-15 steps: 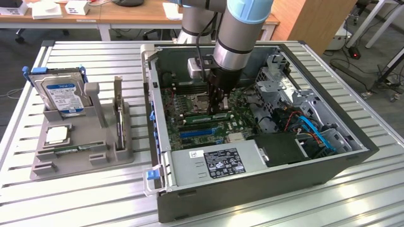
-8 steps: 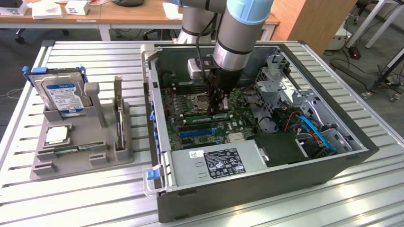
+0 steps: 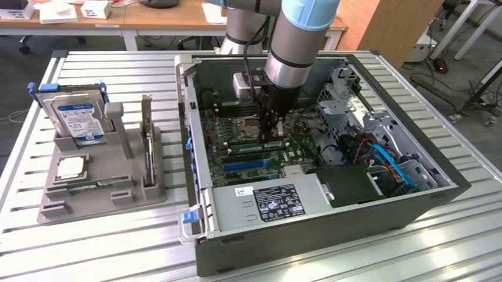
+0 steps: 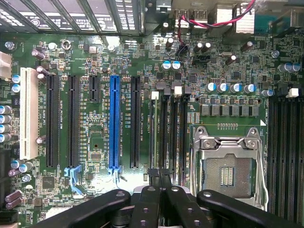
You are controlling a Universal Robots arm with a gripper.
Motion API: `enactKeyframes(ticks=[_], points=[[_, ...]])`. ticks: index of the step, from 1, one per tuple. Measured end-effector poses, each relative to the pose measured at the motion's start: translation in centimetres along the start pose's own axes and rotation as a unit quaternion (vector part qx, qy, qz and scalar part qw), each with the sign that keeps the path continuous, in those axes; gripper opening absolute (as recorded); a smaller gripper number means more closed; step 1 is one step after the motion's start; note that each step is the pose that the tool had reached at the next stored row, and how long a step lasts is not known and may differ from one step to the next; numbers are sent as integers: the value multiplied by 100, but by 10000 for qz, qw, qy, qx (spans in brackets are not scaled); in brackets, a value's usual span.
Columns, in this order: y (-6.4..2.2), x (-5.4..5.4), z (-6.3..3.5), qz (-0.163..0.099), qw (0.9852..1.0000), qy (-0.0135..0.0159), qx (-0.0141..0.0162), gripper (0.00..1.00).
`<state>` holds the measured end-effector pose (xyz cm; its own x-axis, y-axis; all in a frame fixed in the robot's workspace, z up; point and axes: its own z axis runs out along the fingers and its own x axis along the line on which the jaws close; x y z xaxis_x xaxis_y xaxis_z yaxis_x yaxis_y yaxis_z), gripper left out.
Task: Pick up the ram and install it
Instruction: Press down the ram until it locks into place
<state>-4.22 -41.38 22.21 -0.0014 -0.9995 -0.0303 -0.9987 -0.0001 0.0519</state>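
Black fingers [image 4: 159, 190] clenched with nothing between them, directly above the black memory slots [image 4: 168, 137].

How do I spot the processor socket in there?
Look inside the open computer case on the slatted table, at the green board lying in its bottom. The processor socket sits between two groups of long black slots. It is the only square thing there: a silver metal frame around a bare grid of contacts.
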Motion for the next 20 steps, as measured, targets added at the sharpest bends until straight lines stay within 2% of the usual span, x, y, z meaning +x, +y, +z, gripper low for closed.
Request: enactKeyframes(ticks=[20], points=[[0,-1,-2,0,10000,-5,2,9]])
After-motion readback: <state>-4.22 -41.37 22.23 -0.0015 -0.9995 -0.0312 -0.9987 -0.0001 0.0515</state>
